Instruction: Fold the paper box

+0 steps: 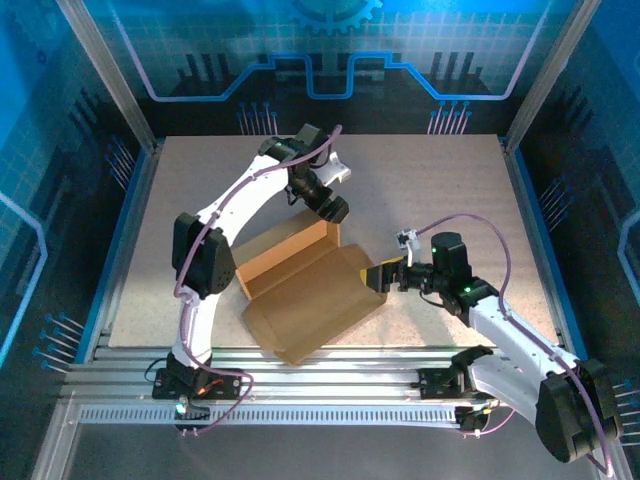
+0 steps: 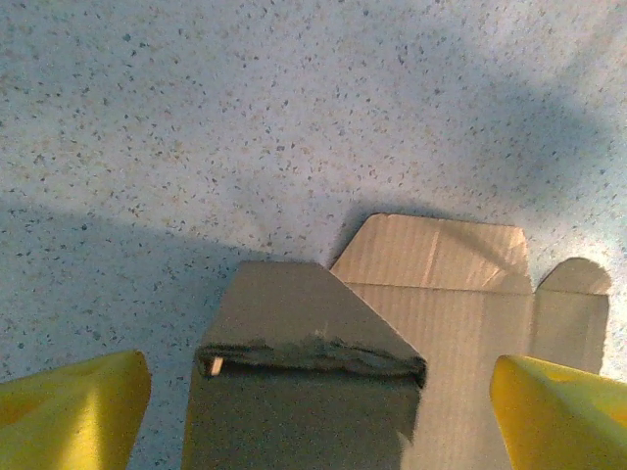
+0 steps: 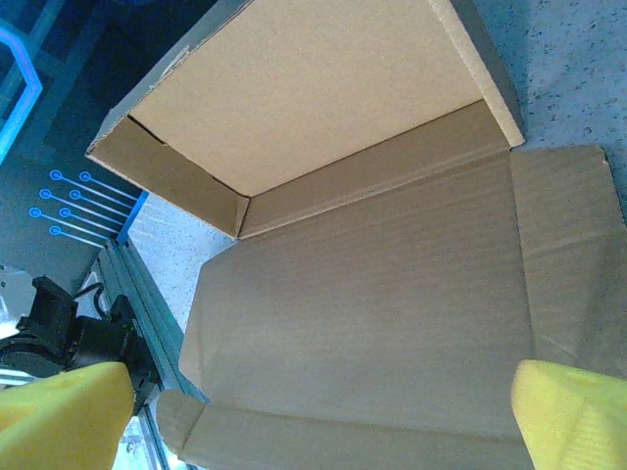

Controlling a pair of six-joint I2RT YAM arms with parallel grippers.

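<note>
Near the middle of the tabletop lies the paper box, half made: a shallow tray with raised walls on the far side and a flat lid panel stretching toward the arms, its near corner poking past the edge over the metal rails. At the tray's far corner hangs the left claw, spread wide. From its wrist view the yellow fingers stand on either side of an upright wall with a ragged top edge, touching neither face. The right claw sits at the lid's right edge, also spread, its fingers pinching nothing.

The likeliest trouble is sliding. The cardboard looks light and the surface smooth, so a sideways push from the right claw could shove the whole box rather than bend a flap, tipping the overhanging corner further off. If the left claw closes off-centre, it could crush or tear that frayed wall, or let the wall spring flat again.
</note>
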